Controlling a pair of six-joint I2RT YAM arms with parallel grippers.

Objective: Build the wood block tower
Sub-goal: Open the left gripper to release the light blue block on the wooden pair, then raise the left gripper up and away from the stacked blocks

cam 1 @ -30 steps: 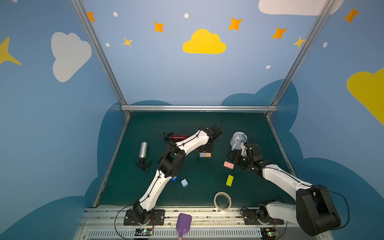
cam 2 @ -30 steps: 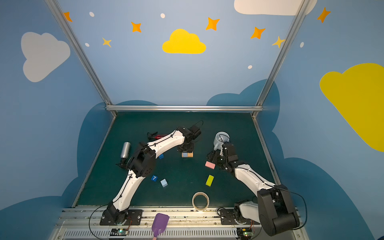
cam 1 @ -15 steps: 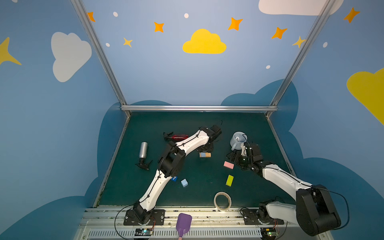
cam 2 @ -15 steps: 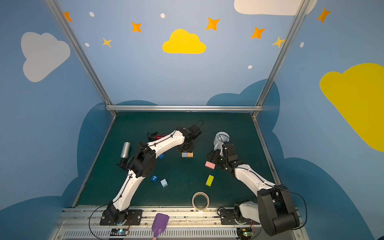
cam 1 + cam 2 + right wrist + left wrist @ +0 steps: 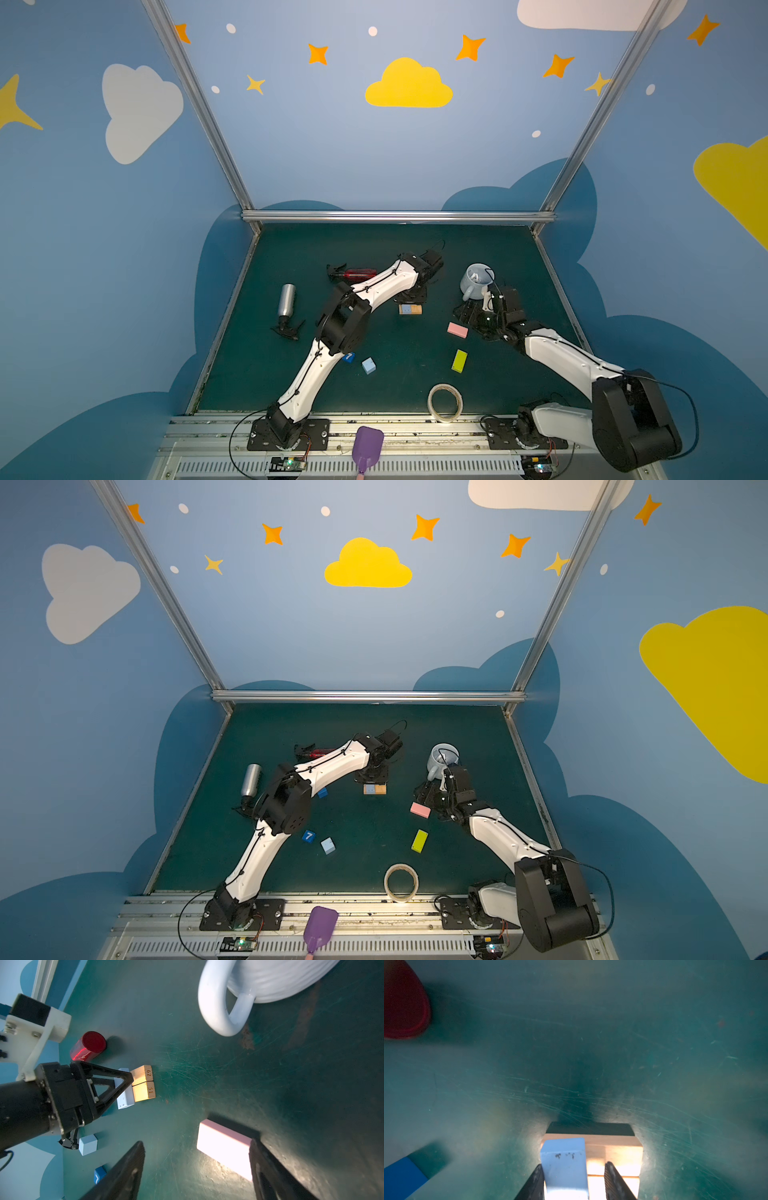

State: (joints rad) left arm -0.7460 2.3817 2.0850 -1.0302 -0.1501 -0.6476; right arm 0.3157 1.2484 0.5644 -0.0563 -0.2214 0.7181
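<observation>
The left gripper (image 5: 574,1164) holds its fingers (image 5: 536,1184) spread around a light-blue block (image 5: 563,1163) atop two orange blocks (image 5: 618,1155) on the tabletop (image 5: 374,257), while the right gripper (image 5: 197,1141) gapes wide, fingers (image 5: 128,1167) astride a pink block (image 5: 224,1147).

Light-blue block (image 5: 563,1165) lies atop two wooden blocks (image 5: 143,1083); pink block (image 5: 224,1147) lies apart.

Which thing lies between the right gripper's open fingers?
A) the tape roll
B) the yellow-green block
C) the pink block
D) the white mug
C: in the right wrist view the pink block lies flat on the table between the spread fingers of the right gripper, nearer to one finger and not pinched.
</observation>
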